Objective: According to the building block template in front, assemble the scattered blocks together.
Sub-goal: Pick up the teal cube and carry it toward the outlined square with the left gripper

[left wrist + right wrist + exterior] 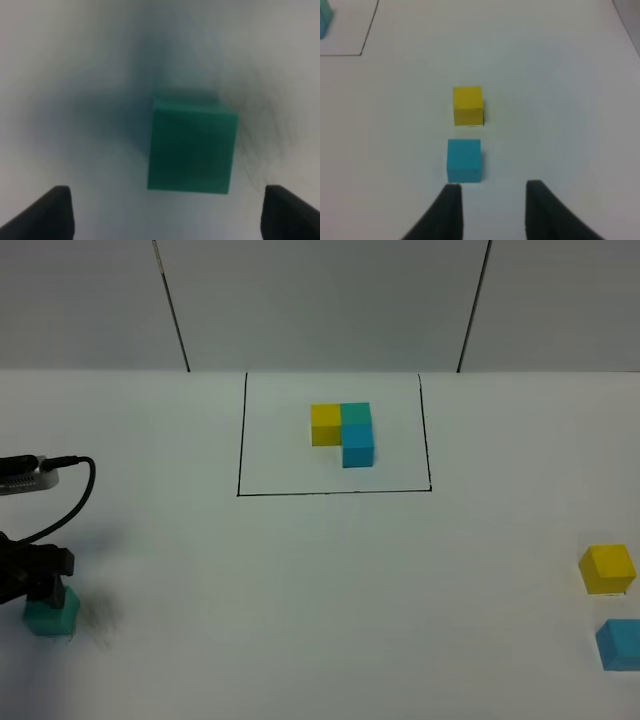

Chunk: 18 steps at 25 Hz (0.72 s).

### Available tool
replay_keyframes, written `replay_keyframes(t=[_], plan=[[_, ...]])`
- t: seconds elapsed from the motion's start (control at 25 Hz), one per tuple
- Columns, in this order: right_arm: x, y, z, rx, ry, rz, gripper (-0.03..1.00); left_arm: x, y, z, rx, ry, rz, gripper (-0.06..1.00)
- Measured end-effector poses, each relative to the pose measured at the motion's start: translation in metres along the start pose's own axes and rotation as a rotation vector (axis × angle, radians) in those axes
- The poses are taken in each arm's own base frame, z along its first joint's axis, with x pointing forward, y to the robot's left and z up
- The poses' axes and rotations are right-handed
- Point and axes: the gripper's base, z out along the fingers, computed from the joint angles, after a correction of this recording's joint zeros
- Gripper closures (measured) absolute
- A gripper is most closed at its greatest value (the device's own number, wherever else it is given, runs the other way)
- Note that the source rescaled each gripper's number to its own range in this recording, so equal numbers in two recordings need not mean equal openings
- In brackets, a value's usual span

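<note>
"Teal-green cube [50,617], where does it lie?"

"Near the front left edge of the white surface [320,590], well apart from the others. The left hand [170,215] hangs right over it. Its dark fingers [57,212] are spread wide to either side, and they clamp nothing."

"And the other two loose ones?"

"They are far to the right. The yellow cube [607,569] lies behind the sky-blue cube [620,644], near it but not touching. The right hand [492,202] hovers just short of the sky-blue one, its fingers parted with nothing between them."

"What about the template?"

"The template [343,430] sits at the back middle, inside its black frame [241,440]. Its yellow cube is on the left, touching the teal-green one. The sky-blue one sits directly in front of the teal-green."
</note>
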Motion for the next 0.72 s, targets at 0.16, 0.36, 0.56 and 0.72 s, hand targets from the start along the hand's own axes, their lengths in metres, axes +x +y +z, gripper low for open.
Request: replay_keyframes(t=[0.16, 0.36, 0.56, 0.72], plan=[[0.0, 0.0, 0.0, 0.0, 0.0, 0.0, 0.97, -0.003, 0.0, 0.014, -0.002, 0.015, 0.014, 0.18], [0.0, 0.0, 0.0, 0.0, 0.0, 0.0, 0.97, -0.007, 0.0, 0.024, -0.002, 0.009, 0.018, 0.18], [0.0, 0.0, 0.0, 0.0, 0.0, 0.0, 0.97, -0.009, 0.0, 0.033, -0.003, 0.013, 0.017, 0.18], [0.0, 0.0, 0.0, 0.0, 0.0, 0.0, 0.97, -0.01, 0.0, 0.04, -0.003, 0.018, 0.016, 0.18]])
